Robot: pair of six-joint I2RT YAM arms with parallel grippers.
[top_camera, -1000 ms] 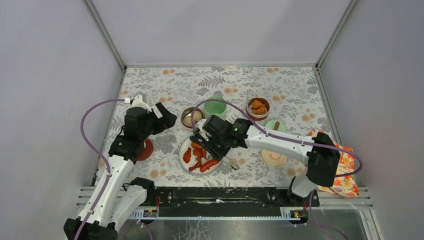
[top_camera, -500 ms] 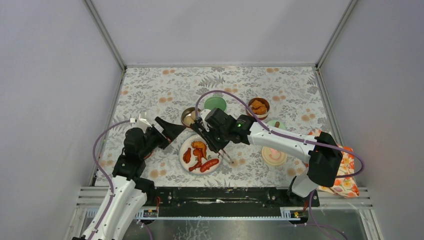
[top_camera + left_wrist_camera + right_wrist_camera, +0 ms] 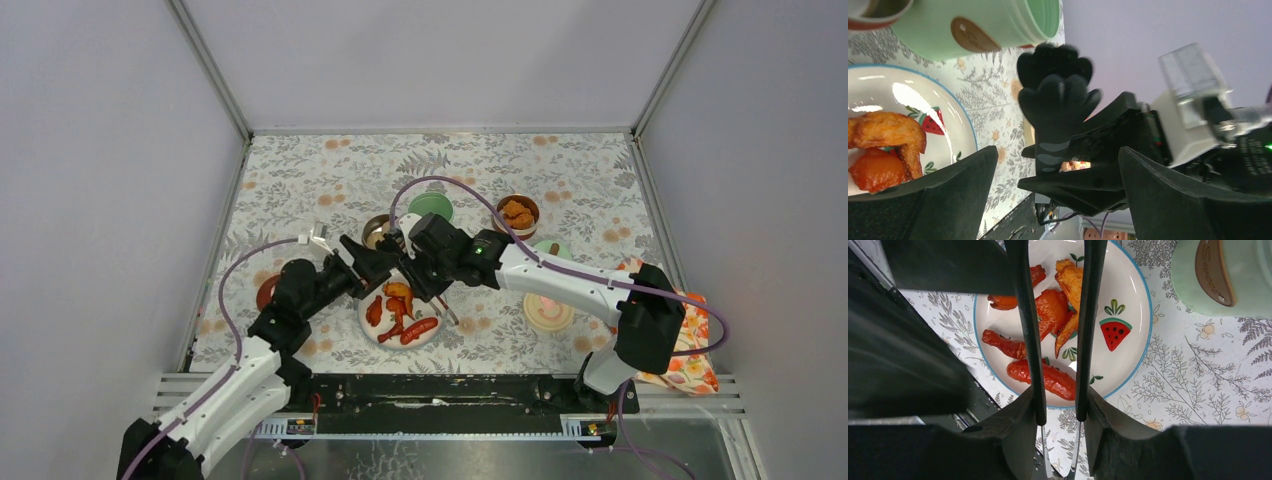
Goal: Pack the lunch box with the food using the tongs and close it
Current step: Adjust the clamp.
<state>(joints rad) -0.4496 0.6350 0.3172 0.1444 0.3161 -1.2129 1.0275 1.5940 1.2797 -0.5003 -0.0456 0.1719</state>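
A red sausage, red drumsticks and orange fried pieces (image 3: 1070, 275) lie on the plate (image 3: 1128, 295), directly below the right end effector (image 3: 425, 283). It is clamped on the tongs (image 3: 1030, 340), whose two arms are squeezed close together. Just to its left, the left end effector (image 3: 368, 262) gapes wide and holds nothing. Beyond both stands the mint-green jar (image 3: 430, 207), uncovered.

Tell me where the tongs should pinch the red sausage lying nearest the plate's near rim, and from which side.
Pinch that sausage at mid-length, across its narrow width, bringing the tongs down from above. It lies flat on the plate, long axis roughly along the rim. Its rounded, glossy ends would likely slip, and a drumstick lies close on the inner side.
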